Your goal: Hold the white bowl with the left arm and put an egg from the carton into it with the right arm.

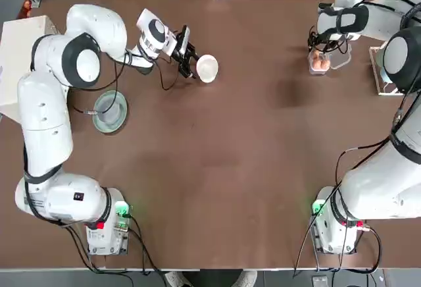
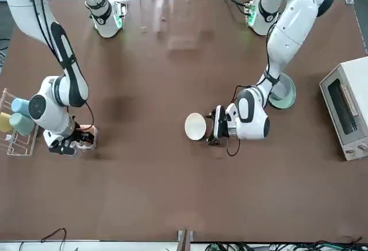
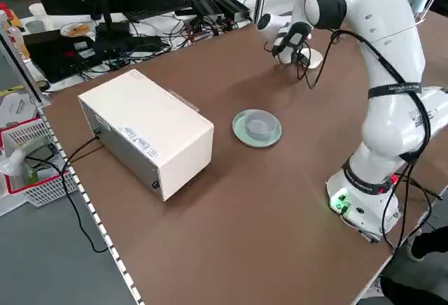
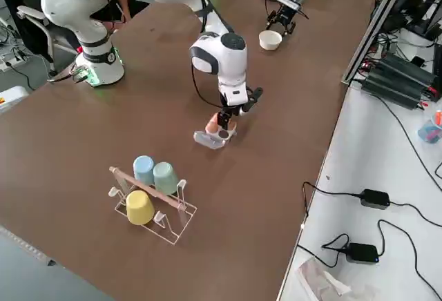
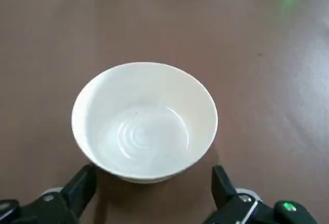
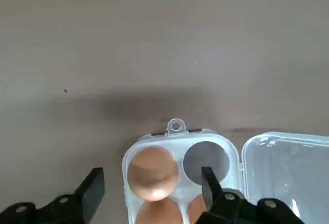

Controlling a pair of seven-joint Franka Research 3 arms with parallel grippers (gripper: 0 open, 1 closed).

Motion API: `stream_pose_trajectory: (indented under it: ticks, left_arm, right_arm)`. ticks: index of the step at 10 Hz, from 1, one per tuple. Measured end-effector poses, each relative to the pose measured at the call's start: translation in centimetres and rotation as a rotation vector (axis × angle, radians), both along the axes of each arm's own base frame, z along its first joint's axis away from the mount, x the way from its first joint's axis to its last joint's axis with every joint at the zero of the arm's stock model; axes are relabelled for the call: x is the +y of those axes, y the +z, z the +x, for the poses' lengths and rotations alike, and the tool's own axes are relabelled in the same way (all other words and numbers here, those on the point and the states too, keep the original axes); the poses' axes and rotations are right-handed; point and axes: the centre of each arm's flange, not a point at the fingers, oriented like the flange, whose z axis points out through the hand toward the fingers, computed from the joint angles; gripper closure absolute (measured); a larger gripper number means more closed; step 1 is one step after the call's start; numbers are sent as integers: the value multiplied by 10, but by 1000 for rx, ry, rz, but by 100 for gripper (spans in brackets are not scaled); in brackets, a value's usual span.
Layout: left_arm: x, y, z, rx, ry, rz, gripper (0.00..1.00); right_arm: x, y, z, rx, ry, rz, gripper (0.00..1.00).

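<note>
On my overhead feed both arm bases sit at the bottom edge of the brown worktop [image 1: 217, 168]; above the left base, at centre left of the frame, a pale-green glass dish [image 1: 109, 112] lies with a clear bowl on it, well apart from the task's things; further up, in the upper middle of that frame, the left hand [image 1: 191, 63] lies nearly level beside the white bowl [image 1: 207, 68]; on the left wrist feed the bowl [image 5: 144, 118] stands upright and empty, and I see one black fingertip [image 5: 82, 185] on either side of its near rim, spread narrower than the bowl, with a sliver of worktop showing between each tip and the bowl's wall, so the fingers are apart and not clamped on it.

At the upper right of the overhead frame the right hand [image 1: 322, 49] hangs over the carton [image 1: 321, 63]; on the right wrist feed the carton [image 6: 177, 175] lies with its clear lid [image 6: 285, 172] swung flat to one side; one egg [image 6: 151, 173] fills a cup, the cup next to it is bare, and more eggs show partly at the frame's bottom edge; the right hand's fingers [image 6: 92, 188] stand apart, one tip over the worktop beside the carton, the other over the carton's middle; they hold nothing.

At the far right edge of the overhead frame a wire rack [image 1: 383, 70] sits near the carton; at the upper left a cream box-shaped appliance [image 1: 16, 63] rests on the worktop.
</note>
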Motion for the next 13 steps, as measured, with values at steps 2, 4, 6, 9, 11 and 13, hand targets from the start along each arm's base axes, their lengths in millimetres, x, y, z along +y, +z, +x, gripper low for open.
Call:
stream_pose_trajectory:
  ticks: [2,4,6,9,11,13]
  left_arm:
    - [1,-3,0,1,3,3,0]
    - [-1,-3,-1,1,1,1,0]
    - [-7,-2,-1,-5,-1,-1,0]
    - [-9,-4,0,-5,0,-3,0]
    - [-10,-5,0,-2,4,-6,0]
    - [-10,-5,1,-1,9,-9,0]
  right_arm:
    - [0,-3,-1,-2,2,0,16]
    - [0,-7,-3,1,5,0,16]
    - [1,-11,-7,11,6,0,16]
    - [1,-13,-9,13,7,0,20]
    - [1,-13,-9,12,8,0,28]
    - [1,-12,-8,6,8,0,28]
